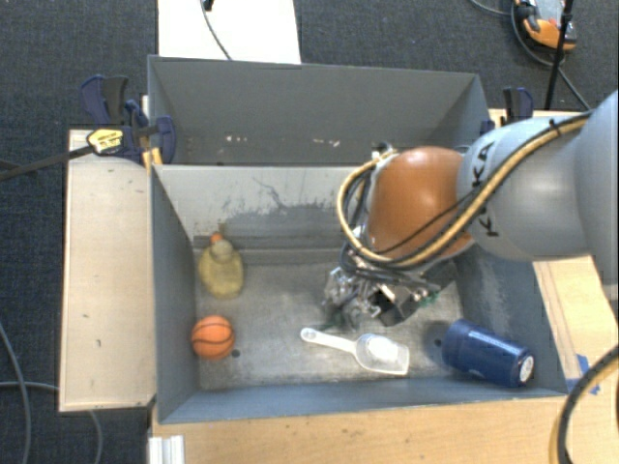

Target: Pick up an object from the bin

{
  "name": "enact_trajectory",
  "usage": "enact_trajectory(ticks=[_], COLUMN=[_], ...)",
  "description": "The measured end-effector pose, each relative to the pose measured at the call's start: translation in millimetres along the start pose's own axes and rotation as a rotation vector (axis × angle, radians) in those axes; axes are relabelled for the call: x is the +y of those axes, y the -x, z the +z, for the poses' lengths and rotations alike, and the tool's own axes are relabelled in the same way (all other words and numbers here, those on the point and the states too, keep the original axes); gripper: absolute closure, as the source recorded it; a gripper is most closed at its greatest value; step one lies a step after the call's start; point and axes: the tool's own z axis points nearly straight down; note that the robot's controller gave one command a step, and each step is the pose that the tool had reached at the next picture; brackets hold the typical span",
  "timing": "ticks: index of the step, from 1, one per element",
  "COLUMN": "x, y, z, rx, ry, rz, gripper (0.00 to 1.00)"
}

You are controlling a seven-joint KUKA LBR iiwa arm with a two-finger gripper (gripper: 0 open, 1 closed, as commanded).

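Note:
My gripper (356, 303) is low over the bin floor, right of the middle, under the arm's orange dome. Something small and green (426, 300) shows at its right side; what it is I cannot make out. Just in front of the gripper lies a white plastic scoop (366, 348), its handle pointing left and its bowl to the right. A dark blue cylindrical container (482, 353) lies on its side in the front right corner.
A yellowish bottle with an orange cap (221, 267) stands at the left wall. A small orange ball (212, 336) lies in the front left corner. The arm and its cables cover the bin's right back part.

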Motion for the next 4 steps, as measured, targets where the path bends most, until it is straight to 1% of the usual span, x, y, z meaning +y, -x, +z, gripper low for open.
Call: enact_trajectory(ticks=[1, 2, 3, 4], x=[0.0, 1.7, 1.7, 3.4], y=[0.0, 5.6, 5.6, 7.7], z=[-0.1, -83.4, -83.3, -117.6], rx=[0.000, 0.002, 0.002, 0.001], ry=[0.000, 0.002, 0.002, 0.001], rz=[0.001, -0.004, -0.002, -0.027], gripper=[1.00, 1.00, 1.00, 1.00])
